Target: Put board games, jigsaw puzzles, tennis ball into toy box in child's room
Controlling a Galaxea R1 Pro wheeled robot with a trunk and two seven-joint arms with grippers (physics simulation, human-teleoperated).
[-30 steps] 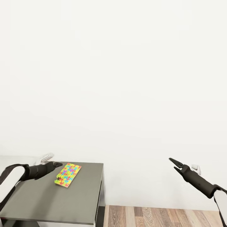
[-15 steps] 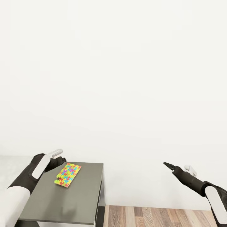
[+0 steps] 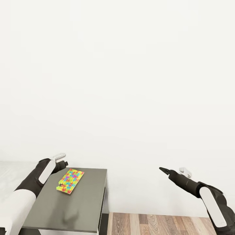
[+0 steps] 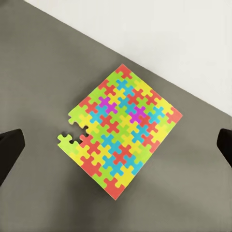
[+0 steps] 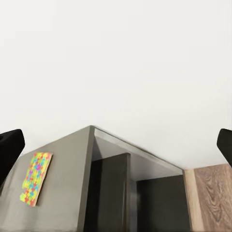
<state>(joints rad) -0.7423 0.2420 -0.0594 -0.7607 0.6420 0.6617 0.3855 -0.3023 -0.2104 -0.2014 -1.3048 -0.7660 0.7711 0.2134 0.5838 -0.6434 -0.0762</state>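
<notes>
One jigsaw puzzle, a thin rectangle of bright interlocking pieces, lies flat near the far edge of a dark-grey desk. In the left wrist view the jigsaw puzzle sits straight below the camera, and one corner piece juts out beside a gap. My left gripper hovers above the puzzle's far end, open, its dark fingertips spread wide with nothing held. My right gripper hangs in the air to the right of the desk, open and empty. The right wrist view catches the jigsaw puzzle from the side.
A plain white wall stands right behind the desk. Wood-plank floor runs to the right of the desk's end panel. A pale surface adjoins the desk on the left.
My left arm has lifted and turned so the gripper points down over the puzzle's far end. The right gripper has shifted left, toward the desk. The puzzle has not moved.
</notes>
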